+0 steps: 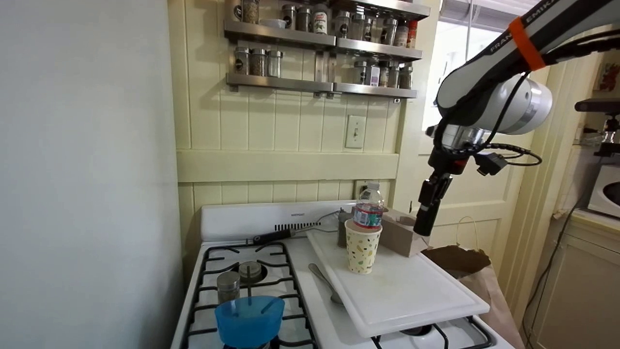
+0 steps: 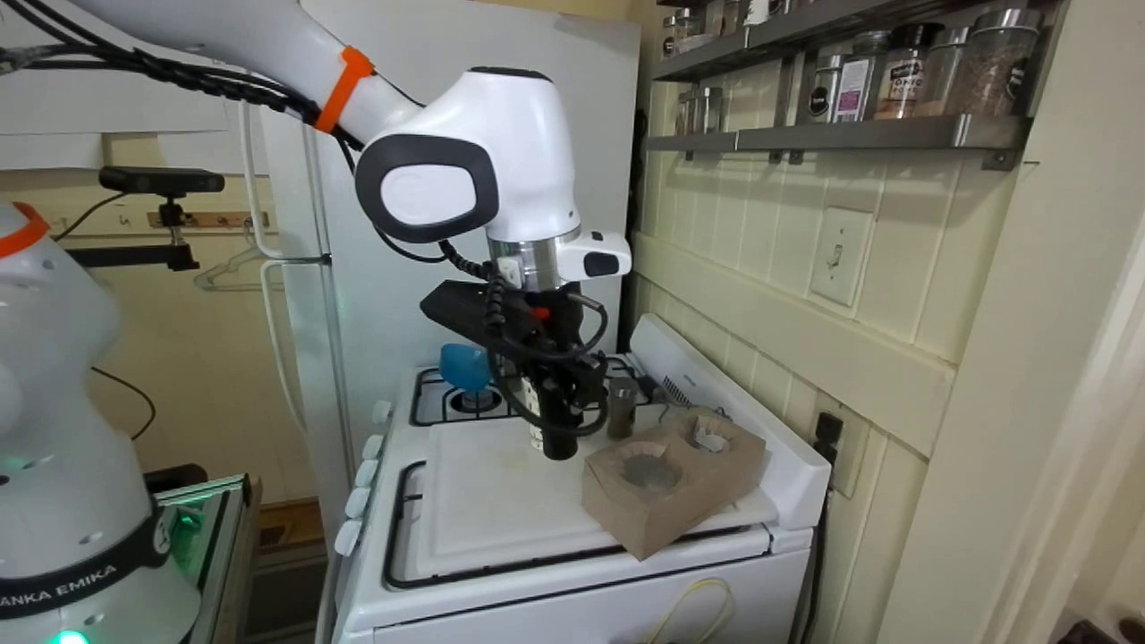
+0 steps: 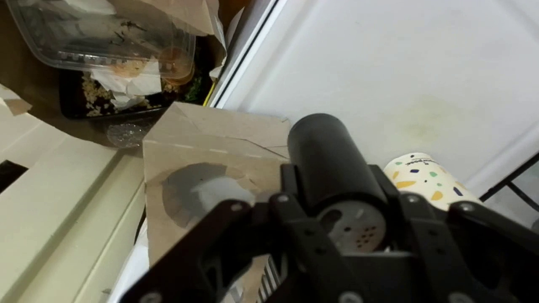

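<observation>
My gripper (image 3: 337, 183) is shut on a black cylindrical shaker (image 3: 326, 151), with a finger on each side. The shaker's grey end with small holes faces the wrist camera. In an exterior view the gripper (image 1: 435, 191) holds the shaker (image 1: 426, 220) tilted, in the air near a brown cardboard box (image 1: 399, 237). The box (image 2: 671, 478) has two round openings in its top. A patterned paper cup (image 1: 362, 249) stands on a white cutting board (image 1: 411, 295) with a plastic bottle (image 1: 369, 208) in it. The cup (image 3: 425, 181) shows partly beyond the right finger.
A brown paper bag (image 1: 494, 291) with food containers stands beside the stove. A blue bowl (image 1: 249, 322) and a jar (image 1: 228, 286) are on the grates. A spoon (image 1: 327, 283) lies beside the board. A spice jar (image 2: 621, 407) stands behind. Spice shelves (image 1: 281, 82) hang on the wall.
</observation>
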`<move>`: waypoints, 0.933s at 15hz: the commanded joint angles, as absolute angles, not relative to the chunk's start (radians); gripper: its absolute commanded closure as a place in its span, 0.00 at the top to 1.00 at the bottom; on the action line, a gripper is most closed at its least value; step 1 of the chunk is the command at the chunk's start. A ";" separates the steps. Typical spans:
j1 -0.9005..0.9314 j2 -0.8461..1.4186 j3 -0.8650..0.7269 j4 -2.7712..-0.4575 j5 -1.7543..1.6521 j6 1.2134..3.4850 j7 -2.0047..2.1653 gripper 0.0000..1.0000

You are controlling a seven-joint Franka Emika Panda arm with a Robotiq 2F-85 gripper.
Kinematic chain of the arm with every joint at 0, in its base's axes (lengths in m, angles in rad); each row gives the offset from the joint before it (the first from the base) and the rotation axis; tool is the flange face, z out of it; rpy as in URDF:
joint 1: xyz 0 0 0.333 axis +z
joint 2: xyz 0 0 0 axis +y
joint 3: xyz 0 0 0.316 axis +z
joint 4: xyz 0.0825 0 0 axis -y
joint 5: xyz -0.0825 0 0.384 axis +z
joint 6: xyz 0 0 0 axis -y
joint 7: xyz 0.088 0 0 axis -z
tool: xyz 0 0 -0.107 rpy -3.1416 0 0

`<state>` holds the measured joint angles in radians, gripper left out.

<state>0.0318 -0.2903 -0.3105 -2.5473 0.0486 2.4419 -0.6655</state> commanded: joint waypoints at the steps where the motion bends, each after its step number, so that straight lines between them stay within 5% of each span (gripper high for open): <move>1: 0.026 -0.203 -0.271 -2.473 0.062 2.431 -0.741 0.18; 14: -0.032 -0.089 -0.131 -2.418 -0.069 2.480 -0.467 0.18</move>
<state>-0.0065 -0.1022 -0.1678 -2.4132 -0.0136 2.4601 -0.5958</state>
